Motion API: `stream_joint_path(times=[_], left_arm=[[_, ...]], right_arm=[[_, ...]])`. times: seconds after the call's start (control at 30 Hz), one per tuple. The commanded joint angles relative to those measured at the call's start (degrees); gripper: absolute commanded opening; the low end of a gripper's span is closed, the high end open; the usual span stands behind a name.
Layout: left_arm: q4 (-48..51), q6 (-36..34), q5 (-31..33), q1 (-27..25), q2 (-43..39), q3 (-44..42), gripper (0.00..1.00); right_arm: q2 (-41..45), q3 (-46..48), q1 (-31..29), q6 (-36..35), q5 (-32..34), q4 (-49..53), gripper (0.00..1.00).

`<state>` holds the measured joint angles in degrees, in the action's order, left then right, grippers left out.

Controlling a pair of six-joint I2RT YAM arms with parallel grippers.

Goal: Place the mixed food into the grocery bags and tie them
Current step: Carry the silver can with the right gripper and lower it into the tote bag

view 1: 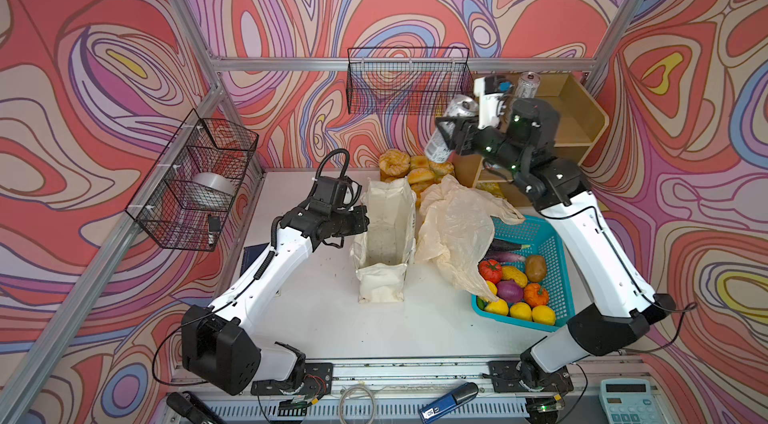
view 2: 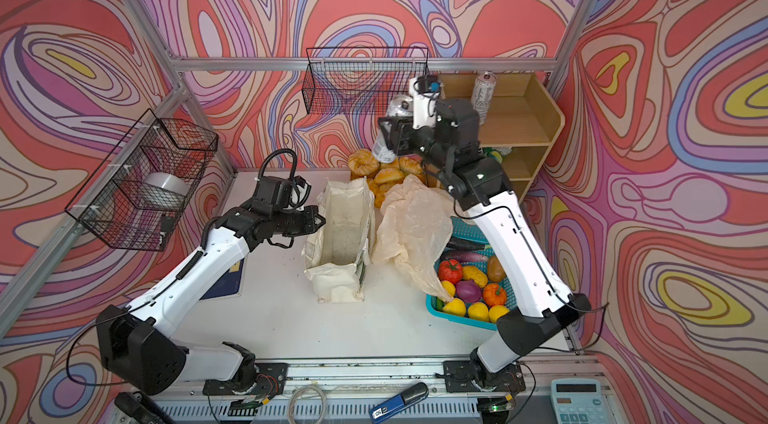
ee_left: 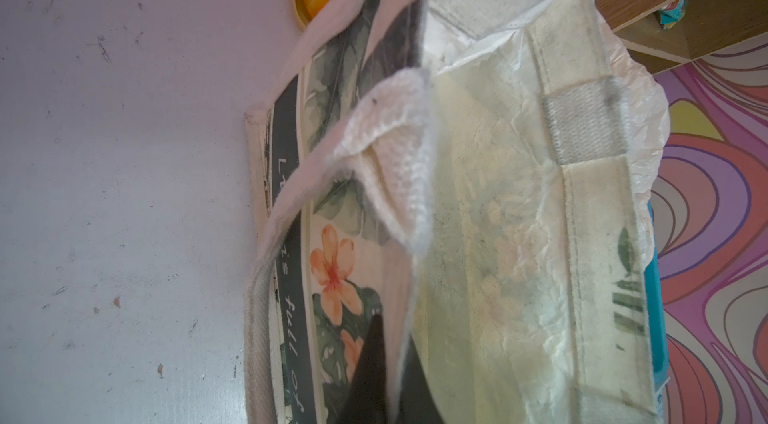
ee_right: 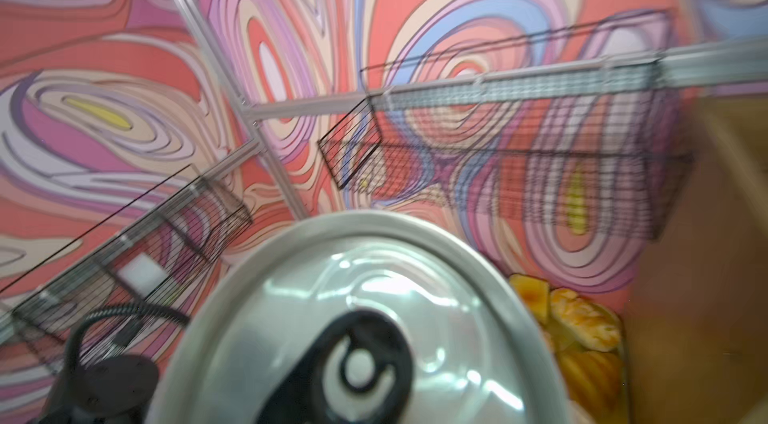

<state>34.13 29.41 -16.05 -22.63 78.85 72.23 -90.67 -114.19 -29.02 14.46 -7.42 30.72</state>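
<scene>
Drink can (view 1: 459, 107) tilts, clamped at mid-body between the right fingers (view 1: 448, 133).

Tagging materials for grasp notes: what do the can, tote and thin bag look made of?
The can: metal, probably aluminium; shiny silver lid with pull tab.
The tote: woven cloth, matte; visible weave, printed flowers.
The thin bag: thin plastic film, cream, translucent, crinkled.

2 drink cans (view 1: 435, 150) (view 1: 527, 83), 1 cloth tote (view 1: 380, 289), 1 plastic bag (view 1: 453, 231), 2 wire baskets (view 1: 191, 185) (view 1: 409, 81), 1 teal basket (view 1: 557, 276), 1 calc. (view 1: 625, 401)
</scene>
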Motion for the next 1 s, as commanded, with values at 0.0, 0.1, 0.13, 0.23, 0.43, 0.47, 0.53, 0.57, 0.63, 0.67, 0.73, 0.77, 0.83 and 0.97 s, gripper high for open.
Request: stream_joint_path(times=[0.0, 0.1, 0.13, 0.23, 0.43, 0.47, 0.53, 0.57, 0.63, 0.67, 0.73, 0.77, 0.83, 0.97], left_arm=[[-0.12, 0.47, 0.33, -0.65, 0.51, 0.45, 0.00], [-0.09, 0.40, 0.42, -0.65, 0.60, 0.37, 0.00], [-0.12, 0.55, 0.49, -0.58, 0.68, 0.37, 0.00], [-0.12, 0.65, 0.62, -0.59, 0.45, 0.37, 0.00], [-0.02, 0.56, 0.88, -0.62, -0.53, 0.20, 0.00], [-0.10, 0.49, 0.86, -0.61, -0.70, 0.12, 0.00], [-0.12, 0.42, 0.79, -0.64, -0.88, 0.11, 0.00], [-0.12, 0.35, 0.85, -0.60, -0.89, 0.04, 0.00], [-0.20, 0.47, 0.83, -0.61, -0.98, -0.11, 0.00], [-0.20, 0.47, 0.76, -0.58, -1.02, -0.16, 0.00], [-0.46, 0.69, 0.59, -0.62, -1.07, -0.42, 0.00], [-0.55, 0.81, 0.59, -0.62, -1.14, -0.55, 0.00], [-0.56, 1.00, 0.50, -0.62, -1.24, -0.68, 0.00], [-0.56, 1.11, 0.72, -0.66, -1.50, -0.77, 0.00]], right_arm=[[-2.23, 5.08, -5.92, -1.13, 2.53, -6.03, 0.03], [-4.25, 10.62, -10.37, -1.90, 3.43, -9.81, 0.02], [-4.85, 13.16, -11.42, -2.23, 4.14, -11.65, 0.02], [-6.71, 19.97, -13.44, -3.58, 7.24, -16.74, 0.01], [-10.47, 29.32, -13.70, -4.70, 9.68, -25.17, 0.01], [-12.02, 29.78, -13.64, -4.51, 9.62, -25.43, 0.01], [-14.07, 29.90, -13.70, -4.44, 9.36, -25.09, 0.04], [-14.79, 29.90, -13.69, -4.31, 9.35, -24.91, 0.08], [-16.12, 29.73, -13.70, -3.83, 9.25, -24.25, 0.20], [-16.62, 29.58, -13.69, -3.59, 9.31, -23.99, 0.25], [-17.78, 29.15, -13.63, -3.21, 9.51, -23.11, 0.39], [-18.35, 28.71, -13.70, -3.23, 9.50, -22.42, 0.46], [-19.16, 27.85, -13.65, -3.12, 9.39, -21.10, 0.61], [-19.37, 26.38, -13.70, -3.17, 9.18, -18.85, 0.74]])
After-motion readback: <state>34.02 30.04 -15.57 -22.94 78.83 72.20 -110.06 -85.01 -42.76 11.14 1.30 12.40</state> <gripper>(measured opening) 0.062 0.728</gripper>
